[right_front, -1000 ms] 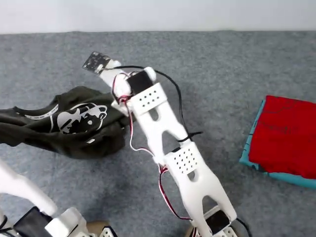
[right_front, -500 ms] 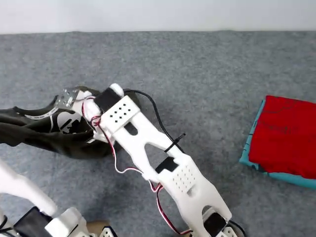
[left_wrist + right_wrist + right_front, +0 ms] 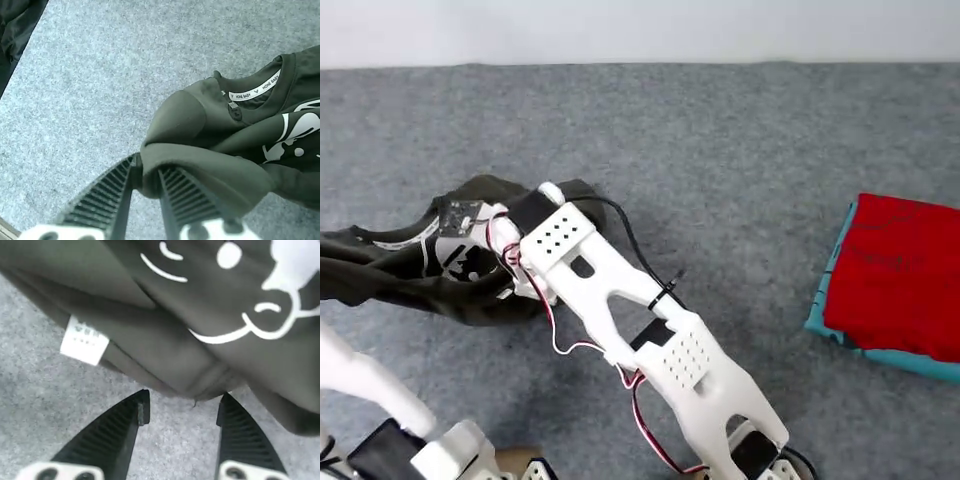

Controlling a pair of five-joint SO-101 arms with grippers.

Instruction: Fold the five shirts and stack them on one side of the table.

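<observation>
A dark green shirt with a white cartoon print lies crumpled at the table's left side. My left gripper is shut on a fold of the shirt near the collar, holding it off the carpet. The right arm stretches from the near edge across the shirt's print. In the right wrist view, my right gripper is open just above the carpet, its fingertips at the shirt's hem, beside a white care label. A folded red shirt rests on a folded teal shirt at the right edge.
Grey carpet covers the whole table. Part of the left arm rises at the near left corner. A pale wall runs behind the far edge.
The right arm swung left and toward the near side, from the shirt's far right edge to over its print, and lowered. The shirt's right part got pushed slightly.
</observation>
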